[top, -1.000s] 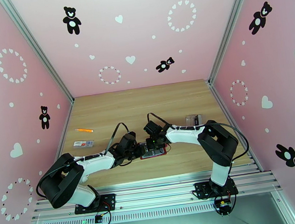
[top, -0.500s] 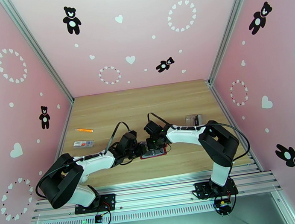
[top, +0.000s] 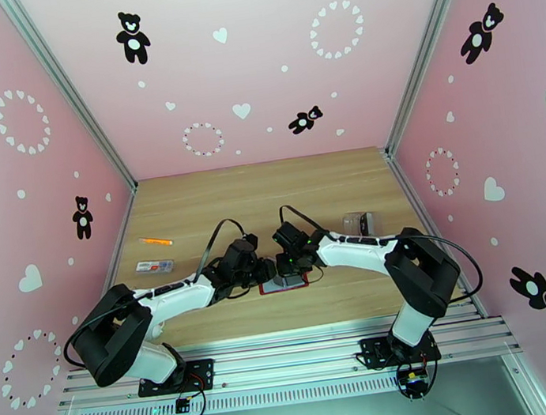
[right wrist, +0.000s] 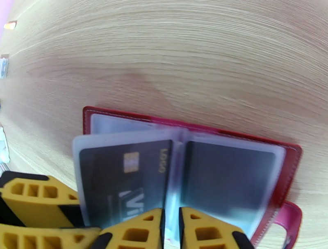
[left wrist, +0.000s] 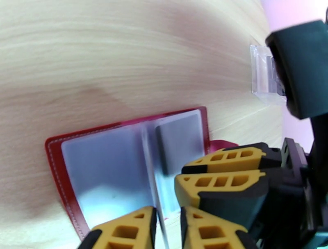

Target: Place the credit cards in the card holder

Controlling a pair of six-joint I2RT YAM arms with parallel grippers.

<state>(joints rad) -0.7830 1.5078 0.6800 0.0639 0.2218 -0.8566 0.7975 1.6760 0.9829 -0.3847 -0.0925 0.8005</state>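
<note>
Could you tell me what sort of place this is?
Probably a robot test booth: pink walls printed with bears and hearts, aluminium frame rails, and two white-and-black robot arms bolted beside a wooden tabletop.

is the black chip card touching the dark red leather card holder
Touching: right wrist view shows the black chip card tucked inside a clear sleeve of the open dark red card holder.

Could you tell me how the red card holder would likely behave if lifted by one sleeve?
The card holder would probably flop open, since its clear sleeves fan loosely from the spine. Thin and lying flat on the table, it would likely slide rather than tip when pushed. The glossy sleeves look slippery.
</note>
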